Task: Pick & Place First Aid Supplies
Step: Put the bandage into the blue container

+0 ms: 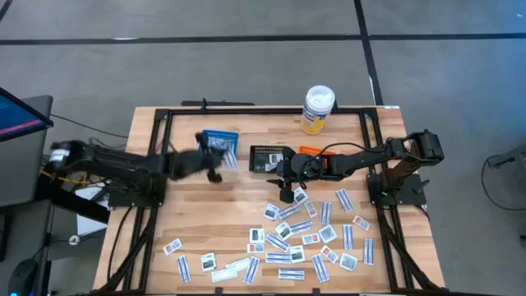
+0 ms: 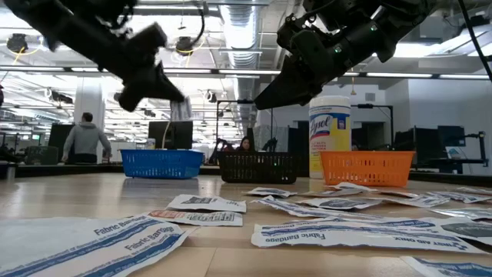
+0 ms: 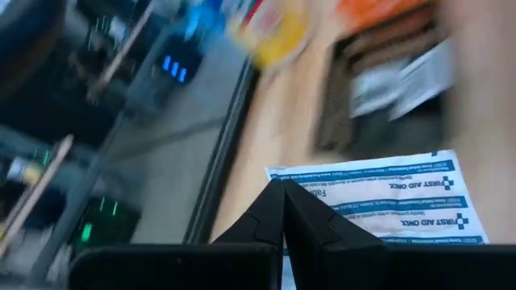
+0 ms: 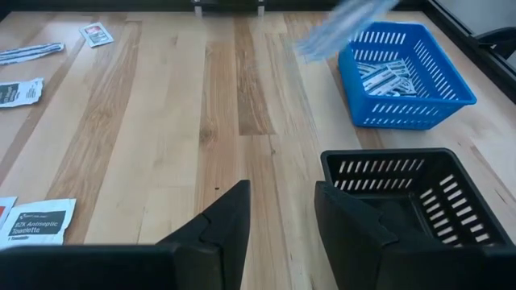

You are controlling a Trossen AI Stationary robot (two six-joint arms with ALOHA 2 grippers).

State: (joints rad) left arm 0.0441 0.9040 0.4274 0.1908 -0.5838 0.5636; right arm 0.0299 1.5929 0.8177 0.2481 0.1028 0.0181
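From above, my left gripper [image 1: 215, 167] hangs beside the blue basket [image 1: 220, 141] near the bench's [image 1: 148, 205] far edge, while my right gripper [image 1: 288, 191] hovers by the black basket [image 1: 269, 158], above the packets [image 1: 304, 238] scattered toward the near edge. At table height, my left gripper [image 2: 171, 98] dangles a bandage strip [image 2: 181, 109] over the blue basket [image 2: 161, 163]. My left wrist camera shows my fingers [image 3: 274, 217] pressed together, pinching the printed bandage strip [image 3: 379, 197]; my right wrist camera shows my right fingers [image 4: 234, 217] spread apart, holding nothing, above bare wood next to the black basket [image 4: 411, 201].

Light wooden table [image 1: 205, 222] with a black frame along its edges. Along the far side stand a blue basket [image 1: 220, 146], a black basket [image 1: 269, 158], an orange basket [image 1: 311, 153] and a white bottle [image 1: 317, 109]. White packets [image 1: 297, 238] lie scattered across the near right half.
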